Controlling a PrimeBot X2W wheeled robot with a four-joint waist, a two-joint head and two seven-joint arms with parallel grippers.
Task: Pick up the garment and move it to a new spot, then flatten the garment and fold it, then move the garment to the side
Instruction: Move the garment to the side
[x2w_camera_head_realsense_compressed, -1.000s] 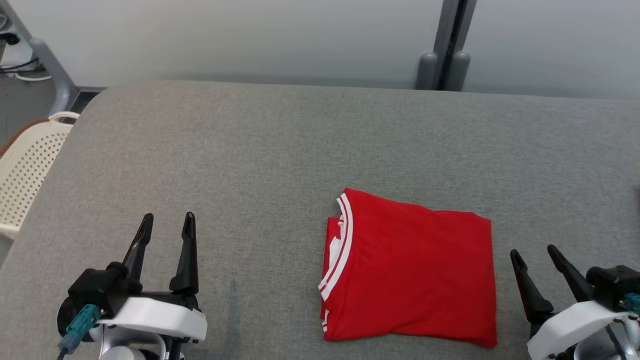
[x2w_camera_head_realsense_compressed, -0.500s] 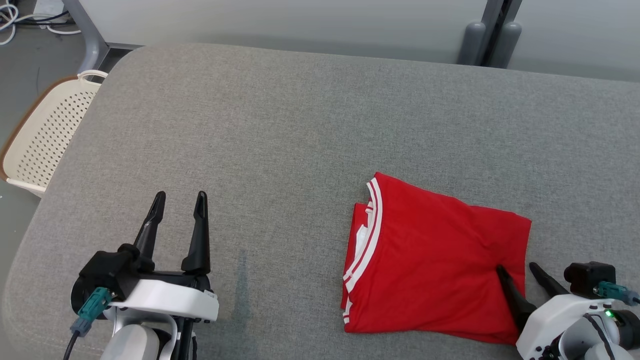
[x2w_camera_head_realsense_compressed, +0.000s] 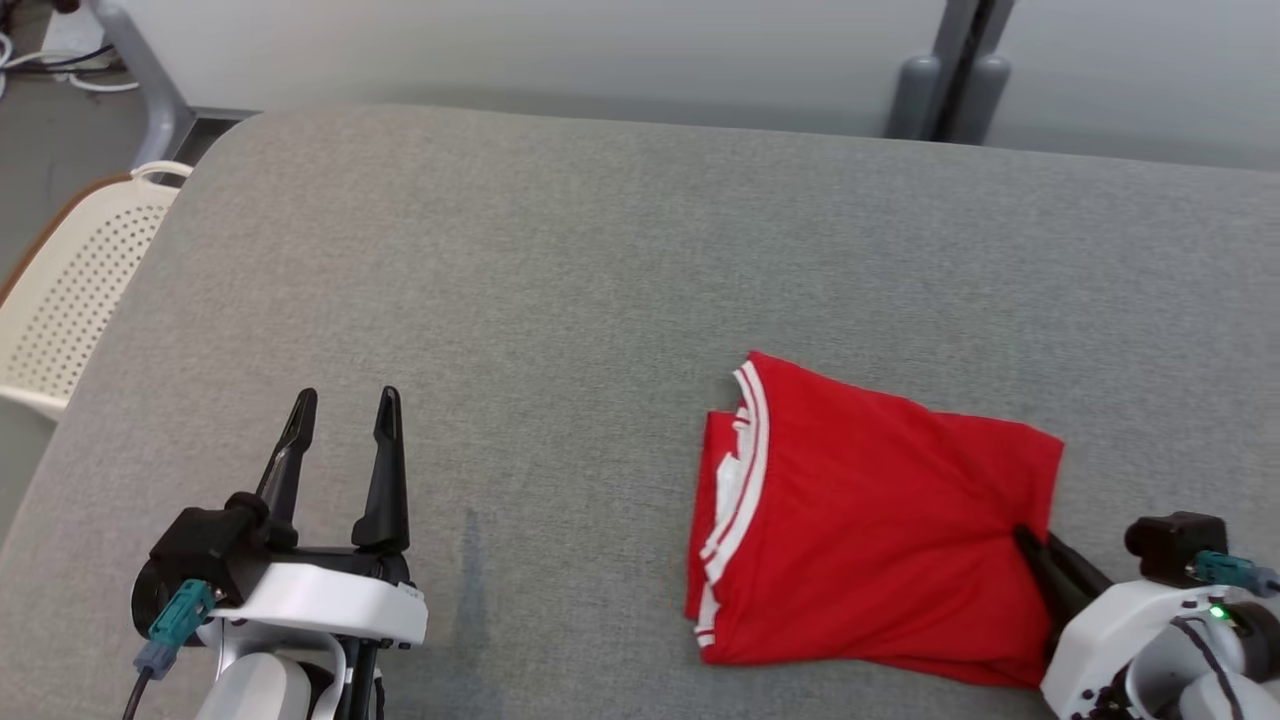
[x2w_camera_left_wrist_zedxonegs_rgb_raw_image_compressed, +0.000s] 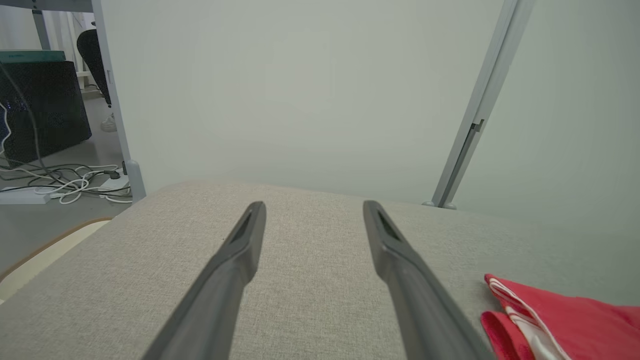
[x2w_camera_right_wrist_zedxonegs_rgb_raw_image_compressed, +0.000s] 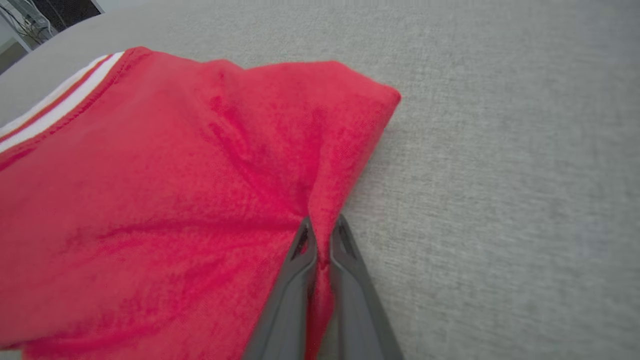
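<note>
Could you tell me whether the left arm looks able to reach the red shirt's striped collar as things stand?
Probably yes: only bare grey surface separates the open left gripper from the collar; the right gripper pinches the red shirt opposite.

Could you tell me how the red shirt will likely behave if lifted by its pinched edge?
Probably floppy: the red shirt puckers into creases toward the right gripper, shut on its edge. Lifted from there, the folded layers would likely sag and fall open. It looks thin and light, so it may slide easily over the grey table.
</note>
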